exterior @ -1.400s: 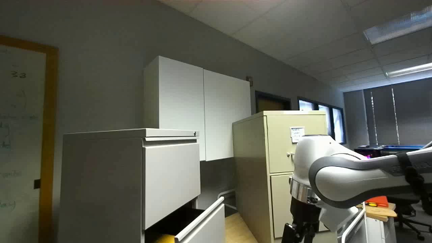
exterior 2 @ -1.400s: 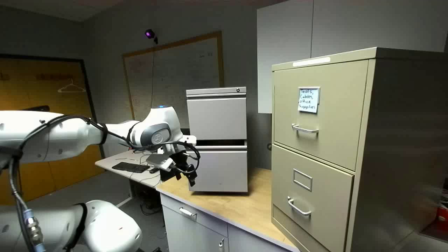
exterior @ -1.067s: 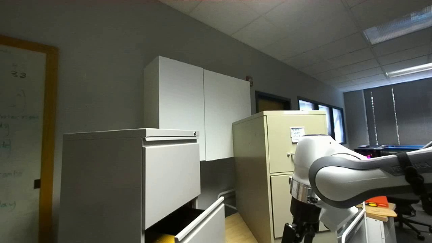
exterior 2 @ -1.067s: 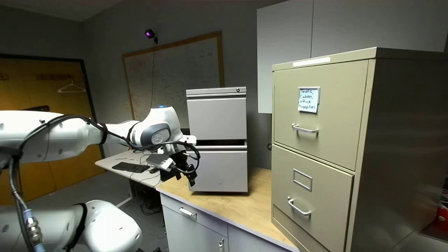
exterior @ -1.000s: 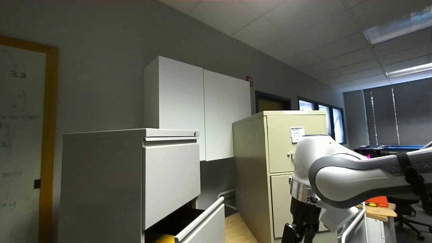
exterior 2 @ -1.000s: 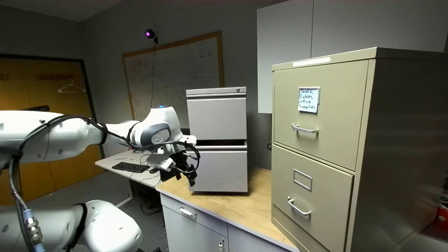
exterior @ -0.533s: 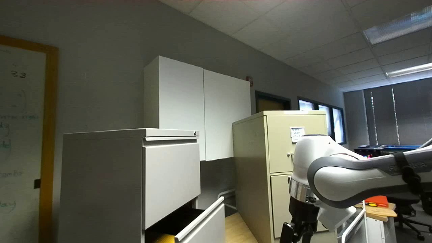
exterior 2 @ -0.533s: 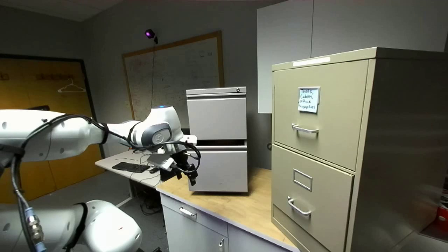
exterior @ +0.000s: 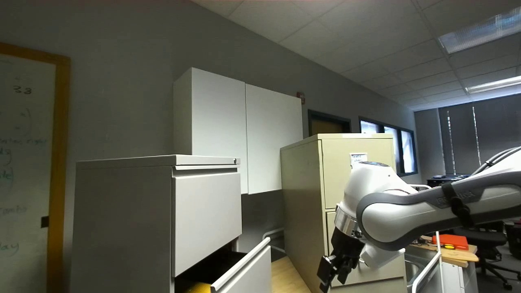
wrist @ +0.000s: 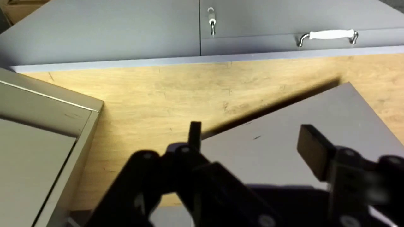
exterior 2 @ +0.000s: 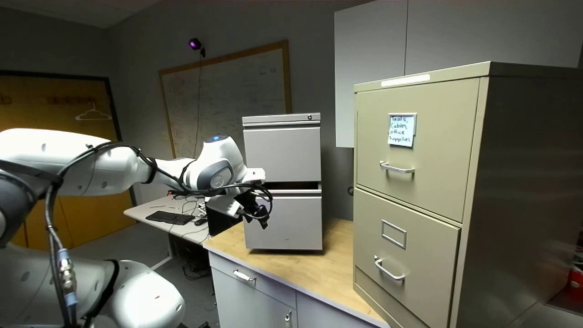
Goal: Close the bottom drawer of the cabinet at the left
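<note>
The light grey cabinet stands on the wooden counter and shows in both exterior views point(exterior: 122, 219) point(exterior 2: 282, 155). Its bottom drawer point(exterior: 248, 274) is pulled out, with a dark inside and something yellow point(exterior: 198, 288) in it. The drawer's flat front also shows in an exterior view point(exterior 2: 294, 223) and fills the right of the wrist view point(wrist: 277, 135). My gripper point(wrist: 252, 138) is open with nothing between its fingers. It hangs tilted in front of the drawer front, apart from it in an exterior view point(exterior: 333, 281). In an exterior view the gripper point(exterior 2: 256, 222) overlaps the drawer's left edge.
A taller beige filing cabinet point(exterior 2: 410, 191) stands beside the grey cabinet. The counter point(exterior 2: 337, 259) has handled fronts below its edge. White wall cupboards point(exterior: 272, 138) hang behind. A desk point(exterior 2: 155, 205) with a keyboard is at the far left in an exterior view.
The arm and gripper have moved toward the grey cabinet and slightly up, and the gripper has tilted more. The bottom drawer has not moved.
</note>
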Controlling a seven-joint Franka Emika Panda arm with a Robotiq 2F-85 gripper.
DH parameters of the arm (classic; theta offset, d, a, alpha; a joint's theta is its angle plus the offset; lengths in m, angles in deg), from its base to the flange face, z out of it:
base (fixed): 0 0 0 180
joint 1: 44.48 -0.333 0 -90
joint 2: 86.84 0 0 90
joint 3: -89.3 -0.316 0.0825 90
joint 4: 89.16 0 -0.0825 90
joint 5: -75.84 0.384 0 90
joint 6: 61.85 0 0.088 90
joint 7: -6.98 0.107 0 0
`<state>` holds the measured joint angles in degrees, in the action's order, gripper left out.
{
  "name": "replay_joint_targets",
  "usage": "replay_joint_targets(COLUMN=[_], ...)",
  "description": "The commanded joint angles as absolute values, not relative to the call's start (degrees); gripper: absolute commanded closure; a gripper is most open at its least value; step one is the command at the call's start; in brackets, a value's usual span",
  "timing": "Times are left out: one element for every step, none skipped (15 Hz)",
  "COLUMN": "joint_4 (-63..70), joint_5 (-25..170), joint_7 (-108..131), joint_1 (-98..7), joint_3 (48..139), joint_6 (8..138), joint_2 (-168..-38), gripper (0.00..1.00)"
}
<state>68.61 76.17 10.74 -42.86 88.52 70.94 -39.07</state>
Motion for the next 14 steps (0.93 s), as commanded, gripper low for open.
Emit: replay_joint_targets(joint_4=[63.7, 62.6, 61.5, 60.3, 59.0, 57.7, 56.2, 54.8, 53.4, 51.9, 50.2, 48.7, 46.9, 45.1], joint_5=[77.0, 77.5, 78.0, 78.4, 79.0, 79.8, 80.9, 82.2, 83.9, 85.7, 87.8, 89.9, 92.3, 94.6], joint_7=[8.3, 7.8, 7.1, 6.4, 5.4, 4.4, 3.1, 1.8, 0.2, -1.5, -3.4, -5.2, -7.3, -9.2], joint_1=[-43.9, -44.4, -45.1, -45.7, -46.6, -47.5, -48.6, -49.8, -51.0, -52.2, -53.5, -54.5, -55.5, -56.3], joint_3=[90.4, 90.9, 91.3, 91.7, 92.3, 93.0, 93.8, 94.6, 95.6, 96.6, 97.5, 98.4, 99.1, 99.7], joint_6=[76.9, 78.5, 80.1, 81.4, 82.7, 83.7, 84.8, 85.4, 85.9, 86.2, 86.4, 86.5, 86.4, 86.1], joint_2=[-46.9, -48.5, -50.2, -51.8, -53.7, -55.3, -57.3, -59.1, -60.9, -62.8, -64.5, -66.2, -67.8, -69.5], gripper=[0.5, 0.57, 0.65, 0.73, 0.8, 0.88, 0.94, 0.96, 0.98, 1.0, 0.99, 0.96, 0.96, 0.94])
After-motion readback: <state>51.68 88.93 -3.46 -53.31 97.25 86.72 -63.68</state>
